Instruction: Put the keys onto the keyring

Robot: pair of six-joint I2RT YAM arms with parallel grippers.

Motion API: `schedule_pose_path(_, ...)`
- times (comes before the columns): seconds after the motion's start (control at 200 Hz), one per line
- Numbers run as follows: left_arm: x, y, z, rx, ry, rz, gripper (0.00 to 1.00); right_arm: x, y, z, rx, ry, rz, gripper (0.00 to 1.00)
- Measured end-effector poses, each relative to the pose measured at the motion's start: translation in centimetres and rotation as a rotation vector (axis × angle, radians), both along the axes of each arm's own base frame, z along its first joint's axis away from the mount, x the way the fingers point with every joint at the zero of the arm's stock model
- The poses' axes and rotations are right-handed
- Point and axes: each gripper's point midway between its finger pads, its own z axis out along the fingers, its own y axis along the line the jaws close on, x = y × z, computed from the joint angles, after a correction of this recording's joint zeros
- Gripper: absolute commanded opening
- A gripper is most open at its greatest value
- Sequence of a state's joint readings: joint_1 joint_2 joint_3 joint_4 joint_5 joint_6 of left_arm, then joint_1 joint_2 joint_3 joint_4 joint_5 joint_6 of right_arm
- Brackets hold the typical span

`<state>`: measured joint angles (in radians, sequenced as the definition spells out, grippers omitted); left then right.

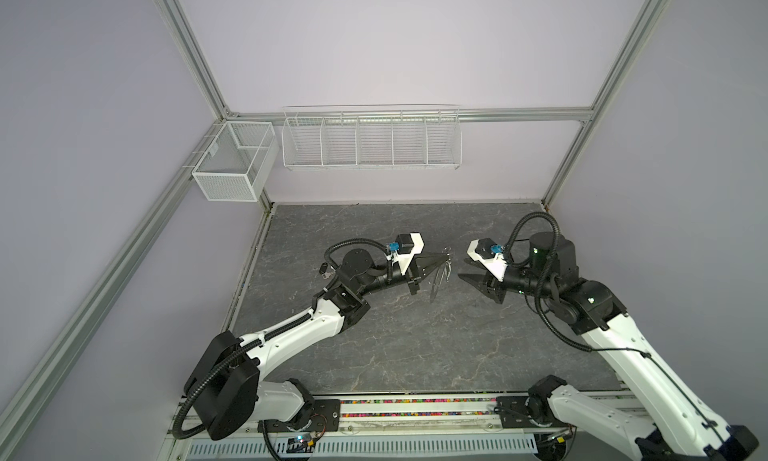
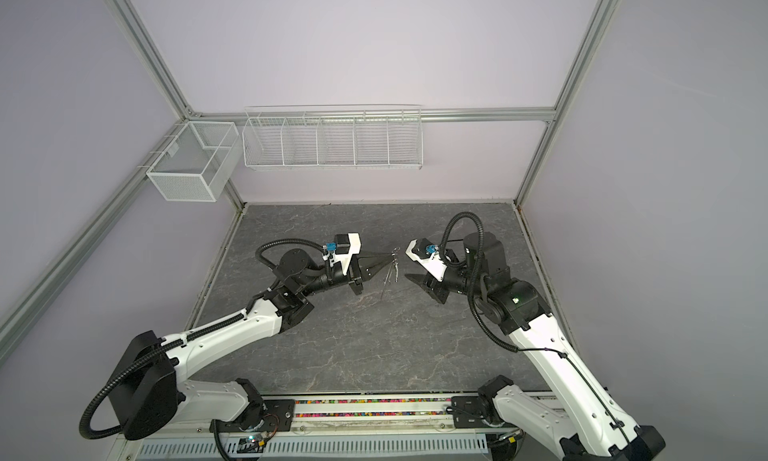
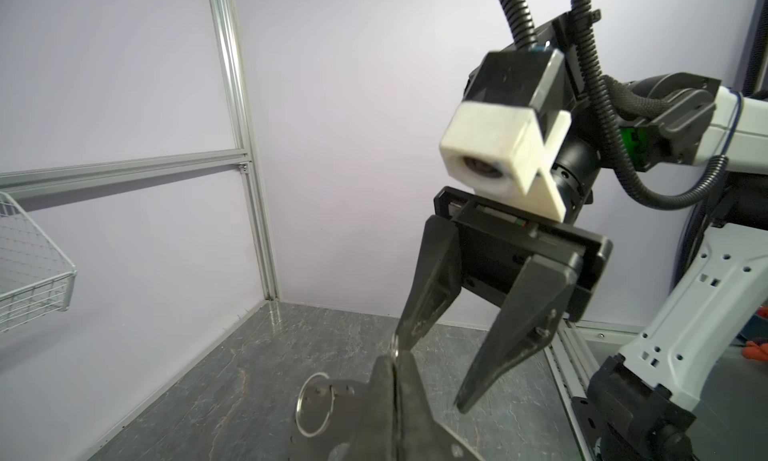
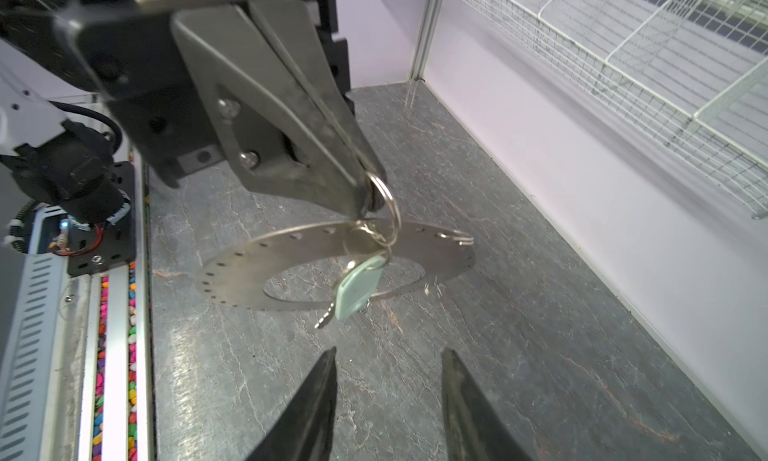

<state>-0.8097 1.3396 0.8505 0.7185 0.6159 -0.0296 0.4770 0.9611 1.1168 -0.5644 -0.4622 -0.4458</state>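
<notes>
In both top views the left gripper [image 1: 444,255] [image 2: 391,253] is shut at mid-table, its tip holding the keyring [image 1: 436,282] [image 2: 387,280] by its upper edge. The disc is seen nearly edge-on and trails toward 7 o'clock from the tip, over the table [image 1: 374,346]. The right gripper [image 1: 461,268] [image 2: 407,268] sits just beside it at 3 o'clock and points toward 9 o'clock, its jaws partly apart and holding nothing. In the left wrist view the left fingers [image 3: 382,396] are pressed together, with the keyring's [image 3: 349,400] grey plate beside them and a wire loop [image 3: 298,409] threaded on its rim. The right gripper [image 3: 429,378] faces the camera close behind, its two fingers spread with only air between them. In the right wrist view the closed left jaws clamp a split ring [image 4: 397,218] at their very tip, and the keyring [image 4: 249,272] hangs from it, tilted, its wide hole and rim holes plain. A mint key [image 4: 358,286] dangles from the same cluster of rings in front of the hole, its blade pointing away from them. The right fingertips [image 4: 328,367] stand apart, short of the key, touching nothing.
</notes>
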Motion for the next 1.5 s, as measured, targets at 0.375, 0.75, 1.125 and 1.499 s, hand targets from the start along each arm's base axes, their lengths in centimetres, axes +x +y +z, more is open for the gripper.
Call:
schedule_pose_path(0.375, -0.8, -0.1, -1.3, 0.060, 0.006, -0.039, 0.00, -0.6, 1.7, 0.7, 0.100, 0.095, 0.111, 0.29)
schedule_pose_path(0.75, -1.4, -0.1, -1.5, 0.075, -0.001, -0.066, 0.00, -0.2, 2.4, 1.2, 0.145, 0.114, 0.136, 0.18)
schedule_pose_path(1.125, -1.4, 0.0, -1.6, 0.082, 0.003, -0.071, 0.00, -0.2, 2.6, 0.8, 0.141, 0.133, 0.147, 0.20)
schedule_pose_path(1.499, -1.5, 0.0, -1.6, 0.082, 0.001, -0.079, 0.00, -0.6, 2.6, 0.5, 0.136, 0.145, 0.169, 0.11)
